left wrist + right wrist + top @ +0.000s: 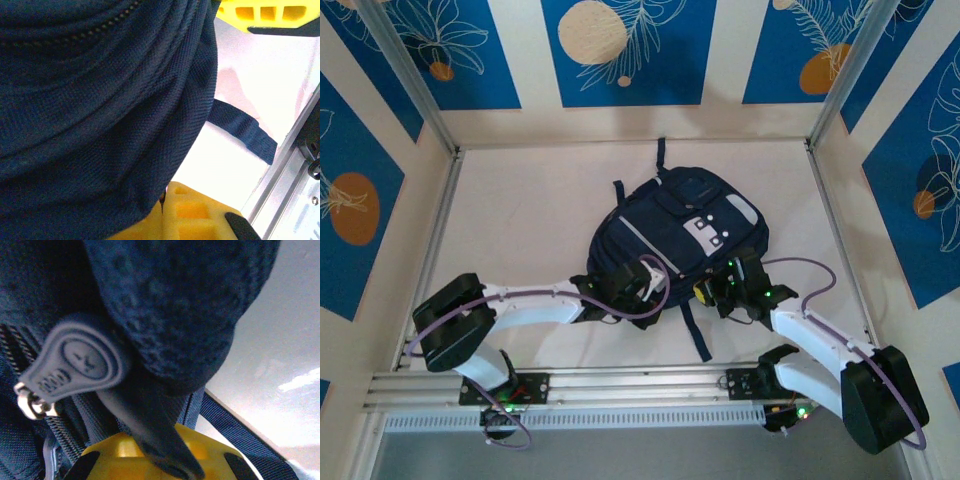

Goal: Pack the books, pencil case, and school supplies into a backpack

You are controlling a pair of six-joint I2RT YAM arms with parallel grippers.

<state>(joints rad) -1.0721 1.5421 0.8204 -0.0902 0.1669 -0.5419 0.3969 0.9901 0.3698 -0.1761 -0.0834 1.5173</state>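
The dark navy backpack (680, 225) lies flat in the middle of the table, its white-grey patches facing up. My left gripper (642, 283) is at its near edge, and the yellow fingers meet there, shut on a fold of backpack fabric (100, 115). My right gripper (708, 292) is just to the right of it, at the same edge. In the right wrist view the right gripper (165, 460) is shut on a dark navy pull strip (150, 420). A grey rubber zipper tab (75, 365) hangs beside it. The books and school supplies are out of view.
A navy strap (698, 330) trails from the backpack toward the near edge, between the two arms. An aluminium rail (620, 385) runs along the front of the table. The right gripper's yellow fingers (265, 12) show close by in the left wrist view. Bare white table (520, 210) lies left of the backpack.
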